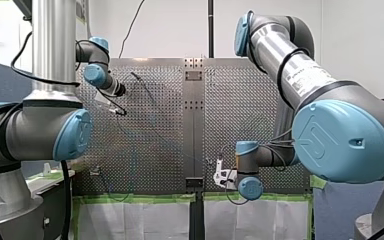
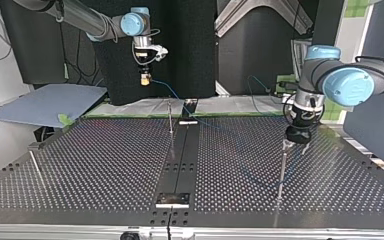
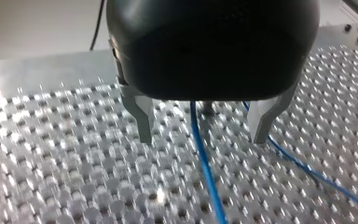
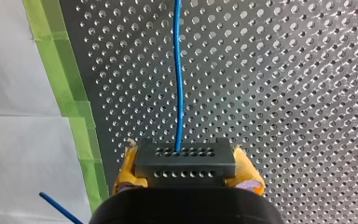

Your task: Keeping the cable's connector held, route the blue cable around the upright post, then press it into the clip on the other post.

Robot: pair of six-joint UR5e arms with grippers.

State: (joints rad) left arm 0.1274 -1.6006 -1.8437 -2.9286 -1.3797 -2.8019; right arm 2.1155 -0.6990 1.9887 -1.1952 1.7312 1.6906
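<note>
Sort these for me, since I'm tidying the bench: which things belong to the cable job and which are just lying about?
Job: blue cable; connector, held by my right gripper; my left gripper; middle post; post at the top view's right.
Lying about: green tape; white sheet; grey-blue board.

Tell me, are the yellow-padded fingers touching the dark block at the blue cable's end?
Touching. In the right wrist view my right gripper presses its yellow pads against both sides of the connector.

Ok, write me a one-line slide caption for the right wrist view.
My right gripper clamps the dark connector between yellow pads, the blue cable running straight ahead over the perforated table.
</note>
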